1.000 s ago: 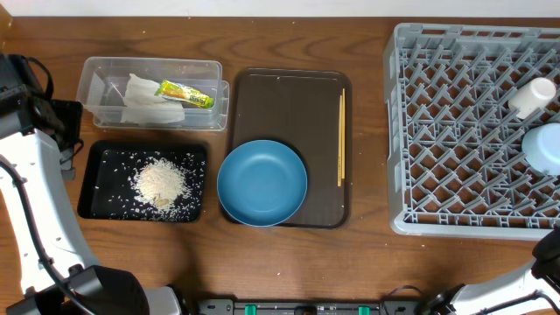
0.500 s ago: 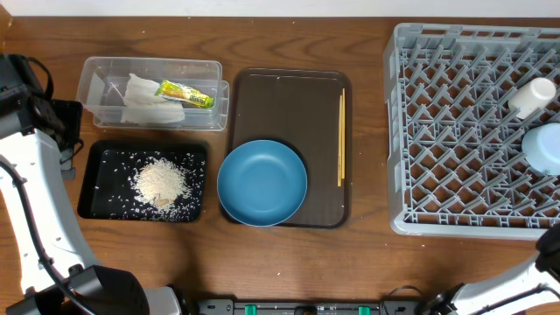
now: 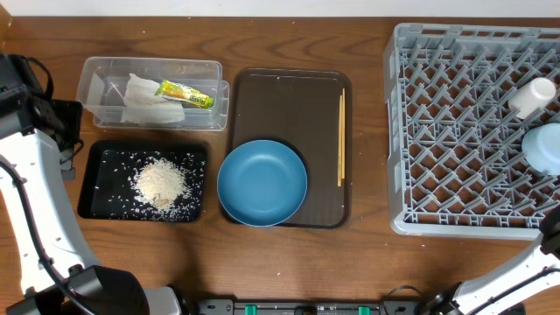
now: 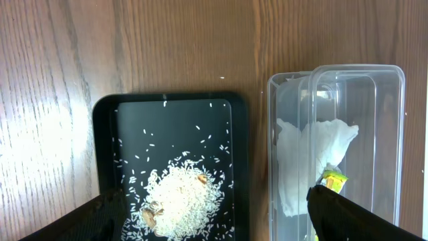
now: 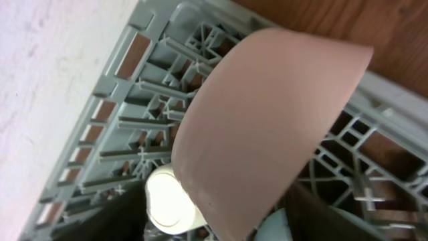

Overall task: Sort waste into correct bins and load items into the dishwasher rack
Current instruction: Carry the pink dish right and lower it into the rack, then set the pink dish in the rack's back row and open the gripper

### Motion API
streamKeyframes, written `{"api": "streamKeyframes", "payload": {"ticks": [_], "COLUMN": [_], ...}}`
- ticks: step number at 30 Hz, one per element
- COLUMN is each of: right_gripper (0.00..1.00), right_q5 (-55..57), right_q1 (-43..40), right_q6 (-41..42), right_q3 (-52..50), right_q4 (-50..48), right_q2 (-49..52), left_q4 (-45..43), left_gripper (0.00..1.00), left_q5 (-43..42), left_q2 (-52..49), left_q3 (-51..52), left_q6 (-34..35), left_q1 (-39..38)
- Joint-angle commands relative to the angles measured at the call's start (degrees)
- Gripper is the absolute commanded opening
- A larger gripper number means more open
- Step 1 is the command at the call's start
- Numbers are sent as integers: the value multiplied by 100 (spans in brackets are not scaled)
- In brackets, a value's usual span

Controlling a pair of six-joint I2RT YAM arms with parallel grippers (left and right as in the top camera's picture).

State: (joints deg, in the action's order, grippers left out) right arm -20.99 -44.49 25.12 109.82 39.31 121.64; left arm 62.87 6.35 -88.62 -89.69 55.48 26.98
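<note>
My right gripper (image 5: 227, 214) is closing on the small pink bowl (image 5: 261, 127) over the grey dishwasher rack (image 5: 134, 87). The rack (image 3: 455, 131) holds the white cup (image 3: 532, 96) and the light-blue bowl (image 3: 544, 147). The blue plate (image 3: 262, 183) and the chopsticks (image 3: 340, 140) lie on the brown tray (image 3: 289, 96). The clear container (image 3: 96, 79) holds the white napkin (image 3: 144, 101) and the yellow-green wrapper (image 3: 185, 94). The black tray (image 3: 87, 175) holds the rice (image 3: 160, 184). My left gripper (image 4: 214, 195) is open and empty above the black tray (image 4: 103, 134) and the clear container (image 4: 394, 134).
The left arm (image 3: 35, 201) runs along the table's left edge beside both bins. The right arm (image 3: 551, 236) shows only at the bottom right corner, by the rack's front edge. Bare wood lies between the brown tray and the rack.
The right arm has shifted slightly at the bottom right edge of the overhead view. Nothing else has moved.
</note>
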Motion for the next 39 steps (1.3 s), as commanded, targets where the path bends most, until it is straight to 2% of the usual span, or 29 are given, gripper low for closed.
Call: {"api": "streamKeyframes", "payload": {"ticks": [1, 4, 5, 7, 18, 25, 32, 39], "right_gripper": [48, 25, 12, 1, 1, 1, 1, 1], "right_q5": [-195, -201, -203, -254, -1998, -3982, -3954, -3130], "right_q1": [74, 96, 98, 96, 92, 452, 1198, 1851], "right_q6": [13, 15, 15, 13, -20, -638, -1425, -1591], "right_q3": [9, 9, 9, 11, 15, 15, 7, -4], "right_q4": [-11, -57, -55, -33, -271, -723, -83, 343], "right_q2": [140, 138, 138, 138, -503, -798, -750, -431], "left_q4": [28, 28, 28, 28, 28, 28, 28, 28], "left_gripper": [89, 89, 89, 89, 89, 89, 89, 89], "left_q5": [31, 31, 31, 31, 31, 31, 31, 31], "left_q2": [-22, -22, -22, -22, -22, -22, -22, -22], "left_q3": [-15, -15, -15, -15, -15, -15, -15, -15], "left_q6": [-13, -13, -13, -13, -13, -13, -13, -13], "left_q1": [26, 28, 28, 26, 28, 28, 26, 26]}}
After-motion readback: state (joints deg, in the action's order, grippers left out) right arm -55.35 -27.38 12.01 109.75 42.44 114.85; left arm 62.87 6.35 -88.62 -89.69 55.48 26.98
